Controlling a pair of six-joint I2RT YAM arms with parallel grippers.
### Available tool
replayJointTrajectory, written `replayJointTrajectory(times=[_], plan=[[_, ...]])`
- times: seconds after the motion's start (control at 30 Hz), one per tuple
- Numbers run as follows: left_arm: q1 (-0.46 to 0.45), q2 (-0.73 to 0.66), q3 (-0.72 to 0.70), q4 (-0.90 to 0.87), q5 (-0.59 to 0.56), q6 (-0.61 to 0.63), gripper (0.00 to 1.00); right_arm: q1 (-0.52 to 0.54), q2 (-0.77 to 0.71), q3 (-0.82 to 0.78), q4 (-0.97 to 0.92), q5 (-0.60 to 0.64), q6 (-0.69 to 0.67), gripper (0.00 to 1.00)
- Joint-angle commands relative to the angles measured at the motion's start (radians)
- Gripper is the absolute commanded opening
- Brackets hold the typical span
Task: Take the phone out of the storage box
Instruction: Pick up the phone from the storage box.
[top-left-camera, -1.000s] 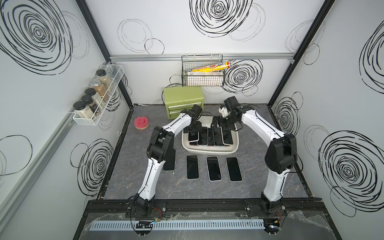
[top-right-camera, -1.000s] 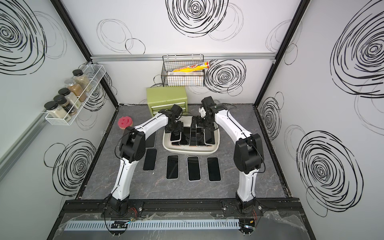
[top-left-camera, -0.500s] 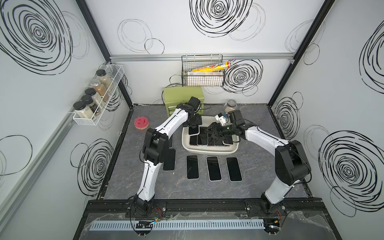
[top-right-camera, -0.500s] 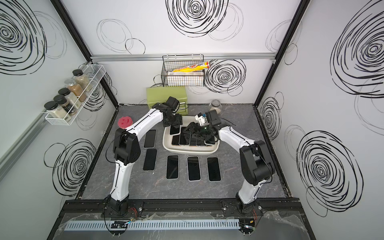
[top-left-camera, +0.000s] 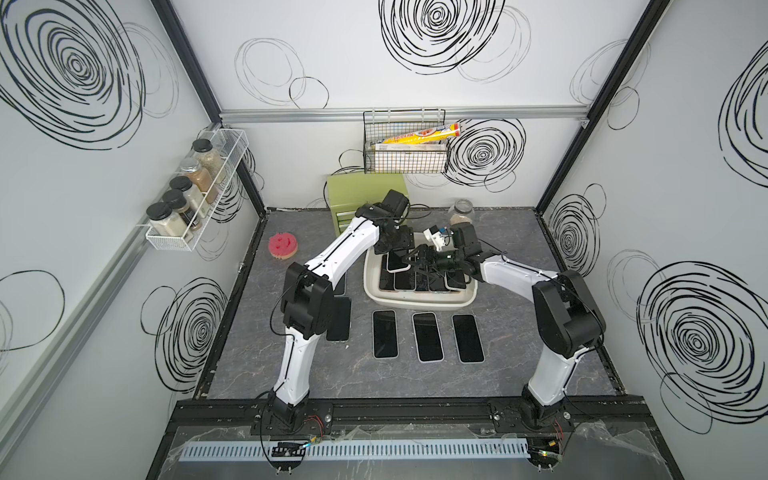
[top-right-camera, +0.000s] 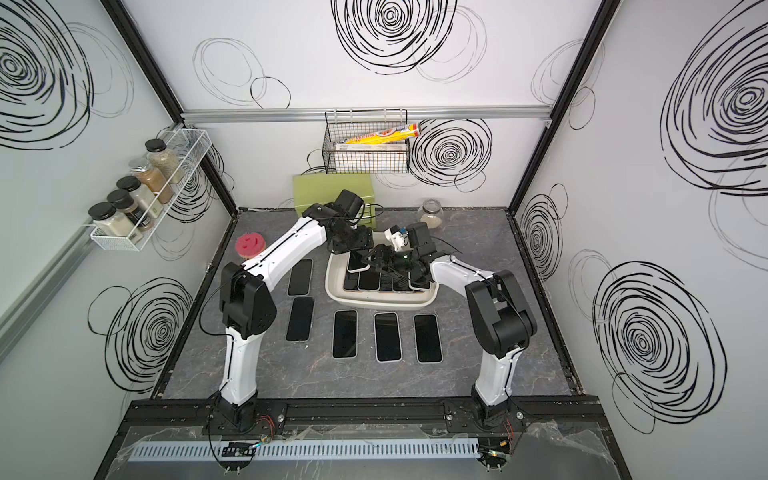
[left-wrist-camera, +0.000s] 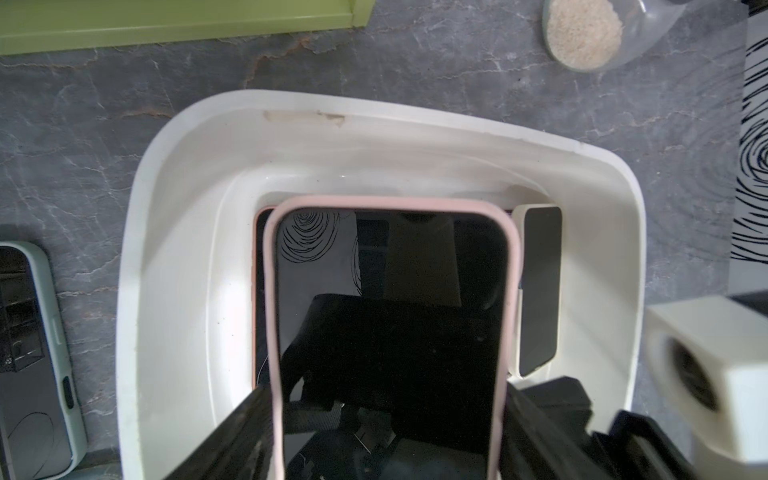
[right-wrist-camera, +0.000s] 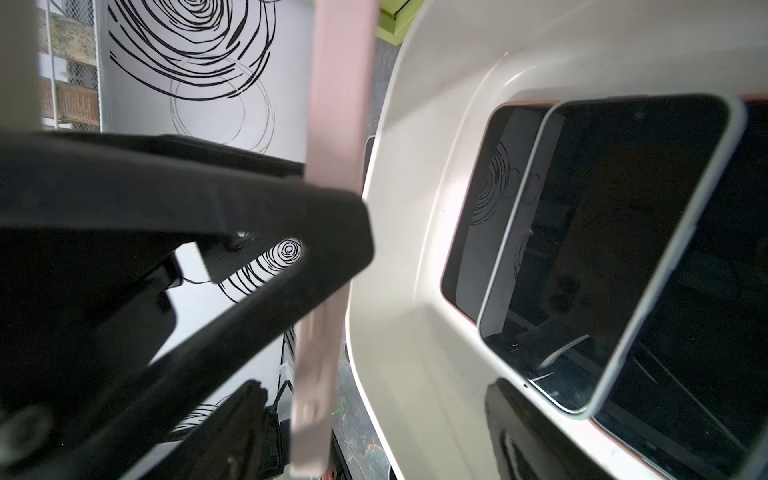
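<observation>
Having turned, right hand (top-left-camera: 419, 259) reaches sideways (left hand (left-wrist-camera: 388, 399) grips phone (left-wrist-camera: 390, 270)).

The storage box (top-left-camera: 419, 303) sits at the table's (top-left-camera: 519, 353) centre, toward the rear edge. Stored phones (top-left-camera: 402, 281) lie in it, and a raised phone (left-wrist-camera: 390, 270) stands above its rear left part. A row of three phones (top-left-camera: 428, 336) lies before the box, and a pair of phones (top-right-camera: 300, 277) lies to its left. The chest (top-left-camera: 361, 189) stands behind it, the jar (top-left-camera: 461, 212) right of the chest, and the sponge (top-left-camera: 283, 246) near the left edge.
</observation>
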Motion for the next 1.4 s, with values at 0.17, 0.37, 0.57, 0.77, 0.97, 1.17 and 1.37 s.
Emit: replayJointTrajectory(times=[0.17,0.37,0.57,0.77,0.97,1.17,1.37], plan=[[-0.024,-0.071,-0.031,0.026,0.048,-0.027,0.38,0.009,0.019,0.019,0.106,0.003,0.052,0.80],[-0.024,-0.083,-0.054,0.037,0.064,-0.032,0.37,0.009,0.028,0.010,0.214,0.011,0.123,0.69],[-0.026,-0.093,-0.093,0.060,0.088,-0.044,0.37,0.014,0.041,-0.013,0.355,-0.019,0.214,0.41],[-0.023,-0.096,-0.108,0.063,0.102,-0.039,0.37,0.014,0.046,-0.030,0.373,-0.036,0.236,0.16],[-0.003,-0.118,-0.110,0.078,0.116,-0.049,0.43,0.016,0.023,-0.062,0.386,-0.060,0.250,0.00],[0.041,-0.137,-0.091,0.107,0.182,-0.084,0.78,0.016,-0.045,-0.099,0.317,-0.050,0.209,0.00],[0.098,-0.177,-0.077,0.175,0.215,-0.141,0.99,0.015,-0.173,-0.130,0.117,-0.003,0.099,0.00]])
